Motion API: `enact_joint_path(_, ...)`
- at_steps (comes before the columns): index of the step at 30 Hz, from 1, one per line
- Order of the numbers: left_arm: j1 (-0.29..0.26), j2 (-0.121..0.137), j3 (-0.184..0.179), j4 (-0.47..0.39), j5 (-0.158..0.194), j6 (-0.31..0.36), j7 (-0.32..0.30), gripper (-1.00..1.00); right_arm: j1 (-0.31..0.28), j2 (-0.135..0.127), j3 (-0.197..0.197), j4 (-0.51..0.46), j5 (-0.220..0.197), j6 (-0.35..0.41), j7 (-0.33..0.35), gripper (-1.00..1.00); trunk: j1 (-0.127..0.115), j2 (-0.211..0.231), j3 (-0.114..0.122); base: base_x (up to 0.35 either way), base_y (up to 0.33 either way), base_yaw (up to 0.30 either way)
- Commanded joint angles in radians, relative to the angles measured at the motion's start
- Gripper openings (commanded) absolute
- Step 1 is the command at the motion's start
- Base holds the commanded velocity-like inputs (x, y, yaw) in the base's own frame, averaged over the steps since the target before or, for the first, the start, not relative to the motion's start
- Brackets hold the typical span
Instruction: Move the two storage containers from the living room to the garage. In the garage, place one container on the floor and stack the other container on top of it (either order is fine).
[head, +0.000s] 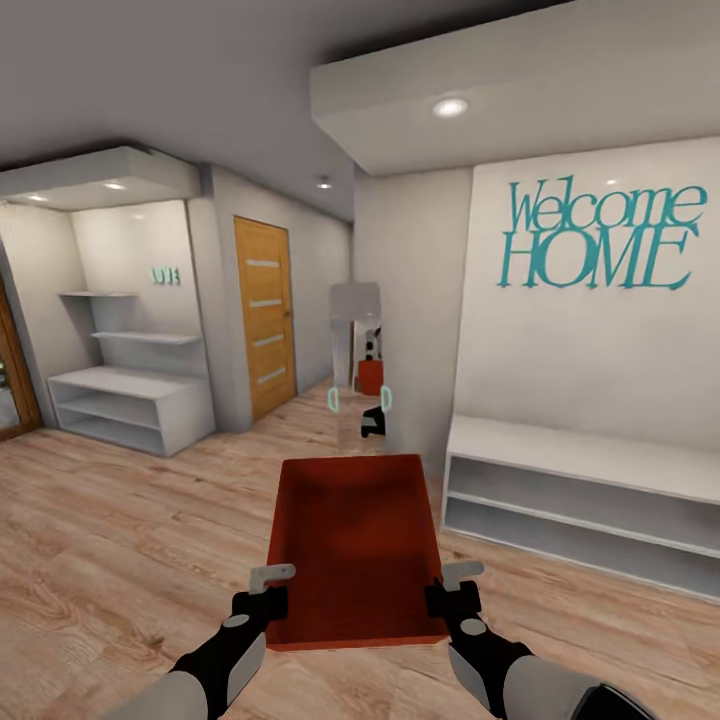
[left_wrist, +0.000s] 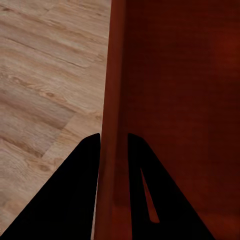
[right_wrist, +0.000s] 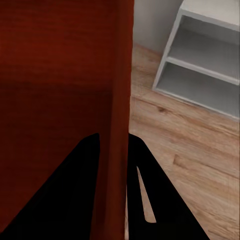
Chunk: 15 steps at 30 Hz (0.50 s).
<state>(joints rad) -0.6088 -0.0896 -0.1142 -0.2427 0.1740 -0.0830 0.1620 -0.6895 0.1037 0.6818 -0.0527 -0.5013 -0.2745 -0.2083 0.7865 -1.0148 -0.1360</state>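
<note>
Storage container (head: 355, 540) between both end effectors

Both arms reach forward, level; left gripper (head: 271, 590) clamps the container (head: 355, 545) wall on one side, right gripper (head: 452, 586) on the other.

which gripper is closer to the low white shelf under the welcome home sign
Right. The right gripper clamps the storage container's right wall, the side facing the low white shelf. The left gripper clamps the opposite wall, farther away.
</note>
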Motion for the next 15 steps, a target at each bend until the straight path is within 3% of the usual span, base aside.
enact_joint_path(1, -0.001, 0.005, -0.023, -0.001, -0.005, -0.021, 0.037, -1.0, -0.001, 0.001, -0.076, -0.002, -0.005, 0.005, 0.0, -1.0, 0.001, -0.001, -0.002, 0.322, 0.0, 0.268)
enact_joint_path(15, -0.001, 0.004, -0.023, -0.001, -0.005, -0.021, 0.037, -1.0, -0.001, 0.001, -0.076, -0.002, -0.005, 0.005, 0.0, -1.0, 0.001, -0.001, -0.002, 0.322, 0.0, 0.268)
